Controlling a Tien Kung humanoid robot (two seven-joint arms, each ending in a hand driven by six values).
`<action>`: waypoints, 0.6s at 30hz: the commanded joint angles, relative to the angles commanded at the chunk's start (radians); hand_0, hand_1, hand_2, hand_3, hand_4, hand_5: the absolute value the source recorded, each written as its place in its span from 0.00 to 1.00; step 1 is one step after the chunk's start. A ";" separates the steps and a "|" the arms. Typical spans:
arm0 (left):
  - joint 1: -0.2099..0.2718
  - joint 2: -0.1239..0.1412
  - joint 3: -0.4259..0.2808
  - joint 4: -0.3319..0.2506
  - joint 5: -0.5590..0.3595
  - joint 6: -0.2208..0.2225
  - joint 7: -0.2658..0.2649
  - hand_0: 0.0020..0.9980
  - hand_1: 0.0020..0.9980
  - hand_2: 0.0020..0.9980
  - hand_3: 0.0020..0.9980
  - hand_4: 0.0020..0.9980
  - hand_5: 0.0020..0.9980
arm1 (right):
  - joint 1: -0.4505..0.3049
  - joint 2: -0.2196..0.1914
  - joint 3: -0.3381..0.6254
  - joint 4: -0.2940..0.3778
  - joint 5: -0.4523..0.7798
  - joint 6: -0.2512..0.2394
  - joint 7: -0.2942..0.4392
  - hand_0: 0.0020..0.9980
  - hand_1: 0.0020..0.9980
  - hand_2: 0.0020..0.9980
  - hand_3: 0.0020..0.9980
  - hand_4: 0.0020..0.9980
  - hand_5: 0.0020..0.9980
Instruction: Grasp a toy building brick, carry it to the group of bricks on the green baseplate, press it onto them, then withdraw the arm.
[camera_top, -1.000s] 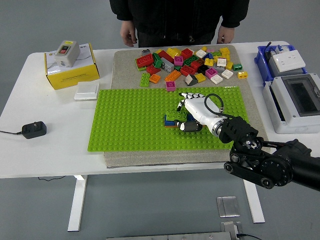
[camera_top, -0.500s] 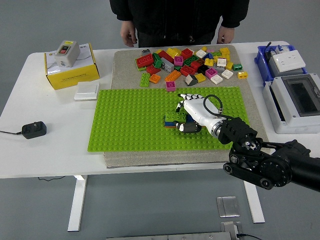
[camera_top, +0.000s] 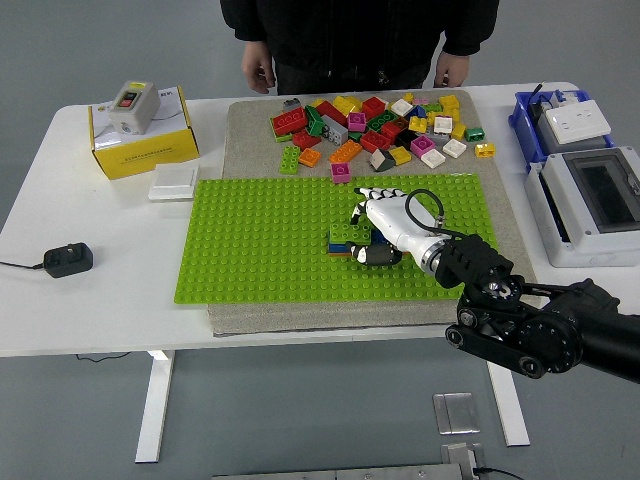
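Fingers on your right hand are curled down over a green brick, thumb low at the near side, so it reads as a grip on that brick, though the contact points under the palm are hidden. The green brick sits on top of a small stack with blue and an orange edge showing beneath; you can't tell from this view whether it is fully seated. The stack stands on the green baseplate, right of the plate's middle. A black cable loops off the back of the hand. The right arm comes in from the lower right corner, black joints over the table's near edge. The baseplate lies on a grey mat, and the mat lies on the white table. Loose bricks in red, yellow, green, pink, white and orange are piled on the mat's far part, just beyond the plate. On the left you have a yellow box with a grey switch unit on top, a white switch plate just beside it, and a black plug adapter near the left edge. On the right, a blue bin holds a white socket, with a grey enclosure in front of it. A person stands at the far side, both hands hanging at the table edge, touching nothing.
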 joint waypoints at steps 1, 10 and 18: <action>0.000 0.000 -0.001 0.000 0.001 0.000 0.000 0.66 0.63 0.60 0.72 0.27 0.77 | 0.000 0.000 0.000 -0.001 0.000 0.000 0.000 0.96 0.98 0.99 0.44 0.43 0.32; 0.000 0.000 -0.007 0.000 0.008 0.000 -0.001 0.66 0.63 0.60 0.72 0.27 0.77 | 0.001 0.004 -0.005 -0.004 0.003 -0.001 0.001 0.96 0.98 0.99 0.44 0.44 0.33; 0.001 0.000 -0.006 0.000 0.008 0.001 -0.002 0.66 0.63 0.60 0.72 0.27 0.77 | -0.001 0.008 -0.011 -0.007 0.005 -0.001 0.001 0.96 0.98 0.99 0.44 0.44 0.33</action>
